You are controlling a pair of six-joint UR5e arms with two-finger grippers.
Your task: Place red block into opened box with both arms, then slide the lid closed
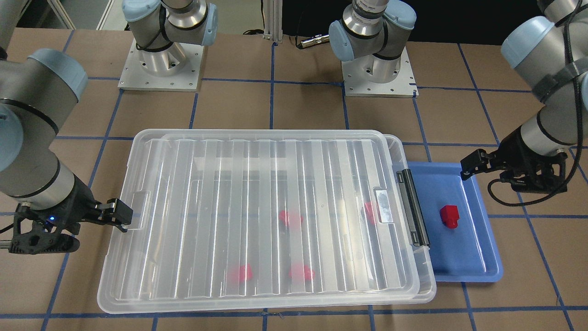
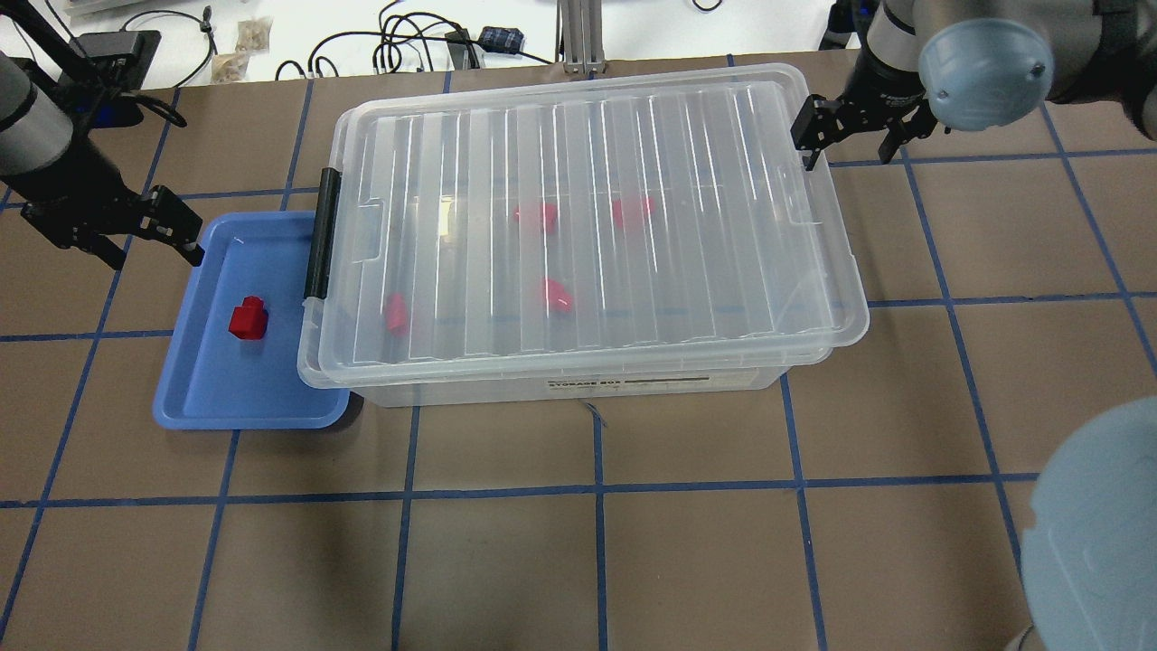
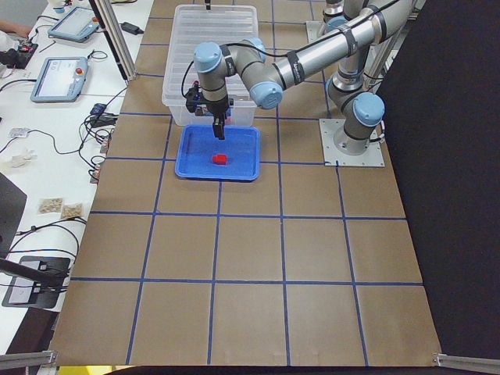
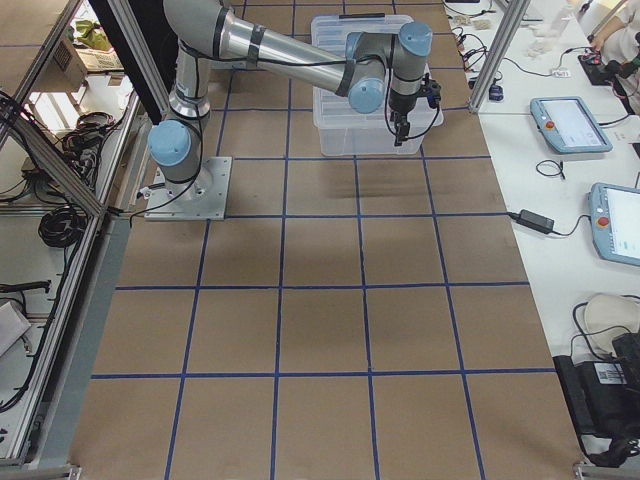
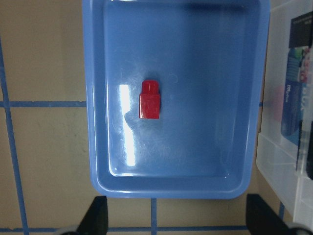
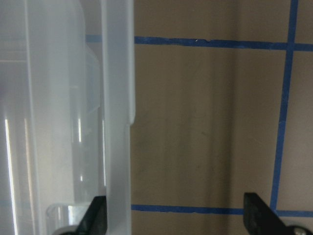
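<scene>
A ribbed translucent lid lies over nearly all of the clear box, shifted a little toward my right arm. The box's black bar stays uncovered. Several red blocks show blurred under the lid. One more red block lies in the blue tray. My left gripper hangs open over the tray's far edge, holding nothing. My right gripper is open at the lid's other short edge.
The blue tray touches the box's bar end. Brown table with blue tape lines spreads in front of the box. Cables and small devices lie past the table's far edge. The arm bases stand behind the box.
</scene>
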